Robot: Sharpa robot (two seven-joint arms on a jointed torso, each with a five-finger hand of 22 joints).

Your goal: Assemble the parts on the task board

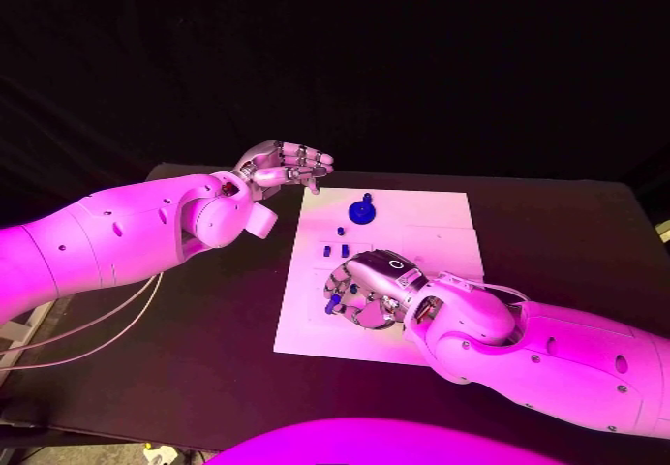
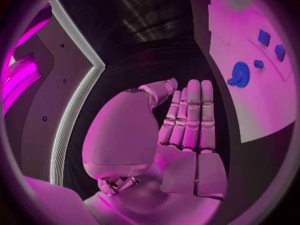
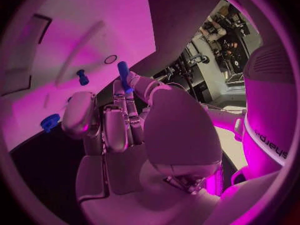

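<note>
A small blue peg (image 3: 124, 75) is sitting pinched in the fingertips of the right robot hand (image 1: 372, 289), which is hovering over the near half of the white task board (image 1: 433, 218) lying mid-desk (image 1: 167, 378). A blue gear (image 1: 363, 210) is resting near the board's far edge, with small blue parts (image 1: 335, 251) between it and that robot hand. The left robot hand (image 1: 284, 165) is hanging over the desk just off the board's far left corner, holding nothing, fingers straight and together.

Near-left stretch of the task board (image 1: 419, 218) under the right hand (image 1: 375, 289).
</note>
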